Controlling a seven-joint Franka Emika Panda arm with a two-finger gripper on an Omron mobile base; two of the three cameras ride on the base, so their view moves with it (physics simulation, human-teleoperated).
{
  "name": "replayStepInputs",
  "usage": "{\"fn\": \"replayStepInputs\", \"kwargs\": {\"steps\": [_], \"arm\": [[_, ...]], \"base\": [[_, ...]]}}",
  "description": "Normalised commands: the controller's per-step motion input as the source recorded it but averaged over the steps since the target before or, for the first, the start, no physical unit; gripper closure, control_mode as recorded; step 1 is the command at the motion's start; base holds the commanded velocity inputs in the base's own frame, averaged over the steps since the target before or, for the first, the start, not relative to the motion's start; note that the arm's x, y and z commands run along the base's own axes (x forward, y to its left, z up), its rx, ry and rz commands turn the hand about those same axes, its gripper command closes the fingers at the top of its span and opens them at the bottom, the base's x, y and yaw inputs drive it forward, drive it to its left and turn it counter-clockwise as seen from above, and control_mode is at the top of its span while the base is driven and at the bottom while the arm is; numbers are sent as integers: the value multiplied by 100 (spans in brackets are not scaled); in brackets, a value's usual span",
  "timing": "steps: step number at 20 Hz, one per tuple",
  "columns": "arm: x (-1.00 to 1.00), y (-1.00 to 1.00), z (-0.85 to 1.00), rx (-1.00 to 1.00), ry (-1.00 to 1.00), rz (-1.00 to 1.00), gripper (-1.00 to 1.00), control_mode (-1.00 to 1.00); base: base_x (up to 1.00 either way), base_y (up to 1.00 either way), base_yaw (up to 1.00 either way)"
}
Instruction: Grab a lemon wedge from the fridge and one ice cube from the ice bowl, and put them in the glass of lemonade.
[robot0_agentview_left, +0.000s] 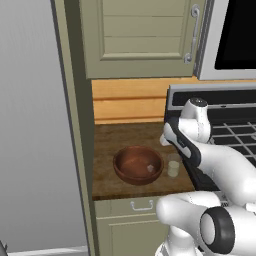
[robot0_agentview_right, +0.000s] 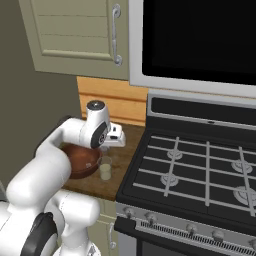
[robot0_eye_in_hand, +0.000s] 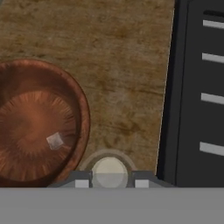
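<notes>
I'm hovering the gripper (robot0_eye_in_hand: 108, 183) over the glass of lemonade (robot0_eye_in_hand: 108, 169); ice cube (robot0_eye_in_hand: 54, 141) sitting in ice bowl (robot0_eye_in_hand: 83, 118) at 9 o'clock; can't tell jaw state.

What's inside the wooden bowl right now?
One small pale ice cube lies on the floor of the ice bowl, off centre toward the glass of lemonade. Nothing else shows in it, though the bowl's far-left part is cut off in the hand view.

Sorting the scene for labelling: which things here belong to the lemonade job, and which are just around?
Job:
ice bowl
ice cube, inside the bowl
glass of lemonade, beside the bowl
gripper, above the glass

Just around:
stove
upper cabinet
counter
drawer
</notes>
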Motion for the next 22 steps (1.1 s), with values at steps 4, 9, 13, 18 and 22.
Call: {"fn": "replayStepInputs", "kwargs": {"steps": [4,9,13,18,22], "arm": [[0,0,-10,0,0,0,100,-100],[0,0,-7,0,0,0,100,-100],[-7,0,-4,0,0,0,100,-100],[-15,1,-2,0,0,0,100,-100],[0,0,0,0,0,0,100,-100]], "base": [[0,0,0],[0,0,0],[0,0,0],[0,0,0],[0,0,0]]}}
